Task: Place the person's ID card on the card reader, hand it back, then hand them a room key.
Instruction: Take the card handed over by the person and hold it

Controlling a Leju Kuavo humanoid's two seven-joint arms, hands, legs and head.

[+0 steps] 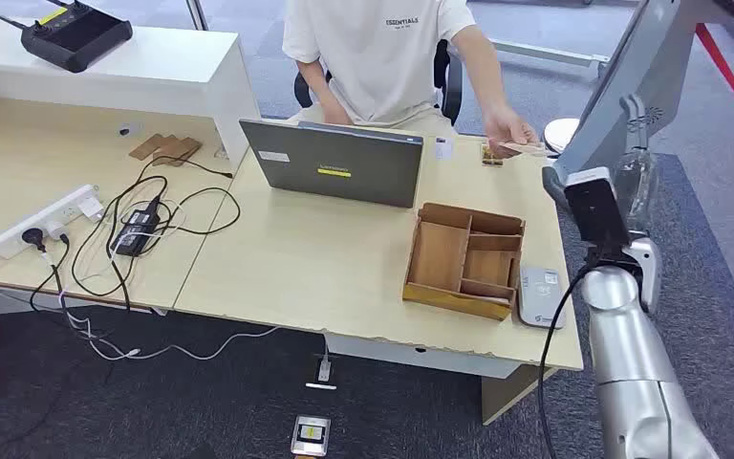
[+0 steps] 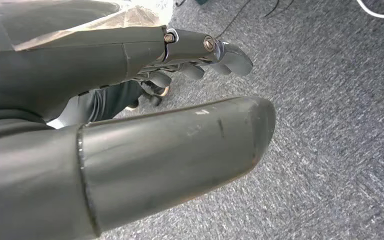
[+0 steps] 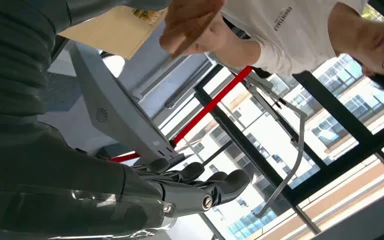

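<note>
The right hand [image 3: 180, 192] was raised beside the desk's far right corner with its fingers [image 3: 220, 182] extended side by side and slightly curled, holding nothing; in the head view the hand [image 1: 636, 182] showed through a clear cover above the black wrist camera. Just beyond those fingertips, toward the seated person [image 1: 382, 57] in a white T-shirt, the person's hand [image 1: 508, 129] held out the ID card [image 1: 526, 149] over the desk edge, apart from the robot's fingers. In the right wrist view the same hand [image 3: 190, 22] hovered past the fingers with the card [image 3: 112, 30] seen as a tan sheet beside it. The card reader [image 1: 540, 296], a flat grey pad, lay on the desk [image 1: 296, 268] below and nearer than the right fingers, touching the right side of a wooden compartment tray [image 1: 464, 260]. A small room key card [image 1: 443, 148] lay on the far desk edge, beside a grey laptop [image 1: 334, 163]. The left hand [image 2: 130, 115] hung over grey carpet, its fingers [image 2: 215, 57] loosely extended and close together, its thumb apart from them, gripping nothing.
</note>
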